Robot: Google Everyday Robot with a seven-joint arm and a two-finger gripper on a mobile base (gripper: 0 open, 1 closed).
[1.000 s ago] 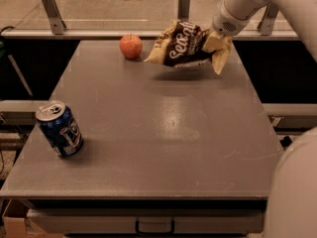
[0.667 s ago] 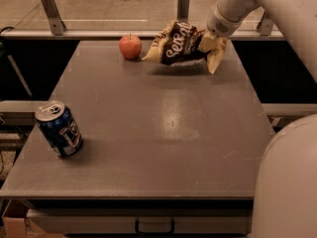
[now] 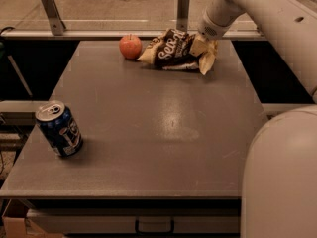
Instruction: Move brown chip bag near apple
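Observation:
The brown chip bag (image 3: 171, 51) lies at the far edge of the grey table (image 3: 158, 133), dark brown with white script and cream-yellow ends. Its left end almost touches the red-orange apple (image 3: 130, 46), which sits just left of it. My gripper (image 3: 200, 42) comes down from the upper right on the white arm and is opening at the bag's right cream end, which stays lifted a little. The fingertips are mostly hidden by the crumpled bag.
A blue soda can (image 3: 59, 129) stands upright near the table's left front edge. A rail with two metal posts (image 3: 183, 9) runs behind the table. My white body (image 3: 280, 177) fills the lower right corner.
The gripper has carried the bag left and down toward the far edge. The bag now rests on the table close to the apple.

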